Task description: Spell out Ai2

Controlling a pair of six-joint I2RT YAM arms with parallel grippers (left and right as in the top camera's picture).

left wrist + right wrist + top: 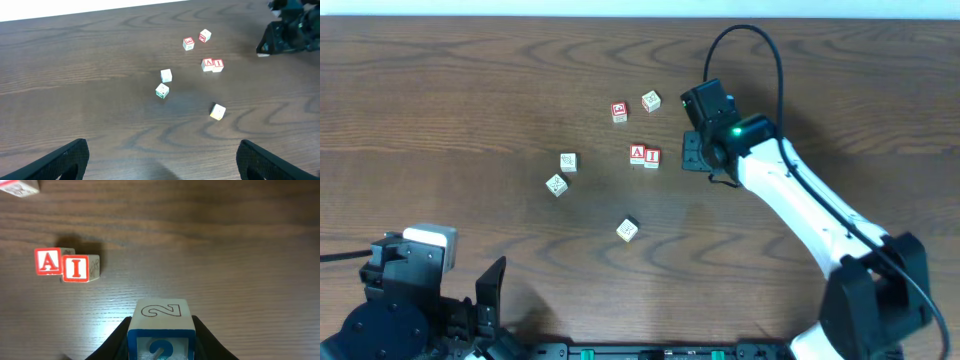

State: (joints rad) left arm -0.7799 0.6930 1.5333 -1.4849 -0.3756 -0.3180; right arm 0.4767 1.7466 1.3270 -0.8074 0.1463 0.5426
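Right pincer [161,346] clamped on small white blue-2 cube block [161,313], probably wood: light, stiff, held by flat sides. Left pincer [160,162] spread apart.

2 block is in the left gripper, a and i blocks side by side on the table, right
No: the right gripper holds the 2 block, per the right wrist view; the left gripper is open. A block and I block are side by side on the table.
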